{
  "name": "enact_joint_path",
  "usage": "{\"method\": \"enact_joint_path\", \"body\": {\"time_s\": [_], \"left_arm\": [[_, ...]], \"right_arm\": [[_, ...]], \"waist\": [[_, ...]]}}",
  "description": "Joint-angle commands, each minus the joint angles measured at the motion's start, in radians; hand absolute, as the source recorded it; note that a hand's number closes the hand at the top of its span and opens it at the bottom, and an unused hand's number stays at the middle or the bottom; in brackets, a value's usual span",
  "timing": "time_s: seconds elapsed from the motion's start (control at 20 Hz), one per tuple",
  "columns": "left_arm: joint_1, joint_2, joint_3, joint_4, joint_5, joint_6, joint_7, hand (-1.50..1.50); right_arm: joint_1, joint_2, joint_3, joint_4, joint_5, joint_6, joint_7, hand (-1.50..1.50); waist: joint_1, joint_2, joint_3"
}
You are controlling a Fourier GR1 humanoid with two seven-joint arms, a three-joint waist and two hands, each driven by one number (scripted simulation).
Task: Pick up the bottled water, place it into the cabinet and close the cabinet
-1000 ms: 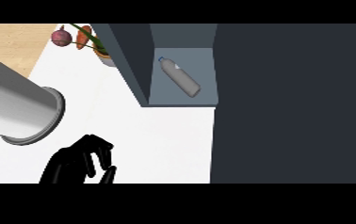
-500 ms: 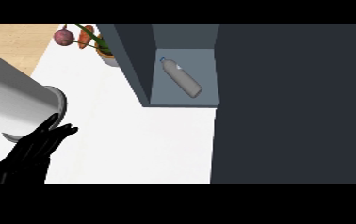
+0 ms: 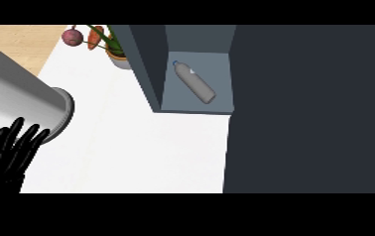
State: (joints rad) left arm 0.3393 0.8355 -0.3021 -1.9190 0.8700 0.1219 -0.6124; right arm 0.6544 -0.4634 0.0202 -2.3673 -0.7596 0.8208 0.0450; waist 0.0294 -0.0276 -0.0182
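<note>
The bottled water (image 3: 194, 81) is a grey bottle with a blue cap. It lies on its side on the floor of the open cabinet compartment (image 3: 218, 104), cap toward the back. A wide dark panel (image 3: 300, 106) fills the view to the right of the compartment. My left hand (image 3: 21, 143) shows at the lower left edge over the white counter, fingers straight and pointing up, far from the bottle and holding nothing. A thick grey cylinder (image 3: 29, 108) crosses the left edge just above it. My right hand is out of sight.
A potted plant (image 3: 113, 49) with an orange and a purple vegetable (image 3: 72, 35) stands at the back left beside the cabinet's side wall (image 3: 147, 66). White counter (image 3: 132, 150) stretches in front of the cabinet. Wooden floor (image 3: 26, 44) shows beyond its left edge.
My left hand has slid from the lower middle-left to the left edge, and its curled fingers have straightened. The bottle and the cabinet have not moved.
</note>
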Motion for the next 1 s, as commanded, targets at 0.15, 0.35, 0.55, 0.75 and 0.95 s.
{"method": "enact_joint_path", "body": {"time_s": [0.15,0.35,0.55,0.75,0.95], "left_arm": [[0.061,0.044,0.060,0.005,0.056,-0.061,-0.002,-1.50],[0.095,0.072,0.085,0.001,0.060,-0.087,-0.008,-1.50],[0.124,0.089,0.116,-0.003,0.083,-0.121,-0.017,-1.50],[0.153,0.114,0.146,-0.006,0.094,-0.153,-0.023,-1.50],[0.179,0.129,0.177,0.018,0.109,-0.191,-0.035,-1.50]], "right_arm": [[-0.117,-0.045,0.063,-0.267,0.157,-0.067,0.130,1.50],[-0.193,-0.031,0.139,-0.235,0.164,-0.133,0.179,1.50],[-0.264,-0.016,0.222,-0.213,0.157,-0.209,0.229,1.50],[-0.362,0.023,0.298,-0.161,0.178,-0.291,0.273,1.50],[-0.470,0.073,0.381,-0.121,0.183,-0.386,0.323,1.50]], "waist": [[0.008,-0.008,-0.006],[0.015,-0.009,-0.005],[0.023,-0.009,-0.007],[0.043,-0.010,-0.006],[0.052,-0.006,-0.007]]}}
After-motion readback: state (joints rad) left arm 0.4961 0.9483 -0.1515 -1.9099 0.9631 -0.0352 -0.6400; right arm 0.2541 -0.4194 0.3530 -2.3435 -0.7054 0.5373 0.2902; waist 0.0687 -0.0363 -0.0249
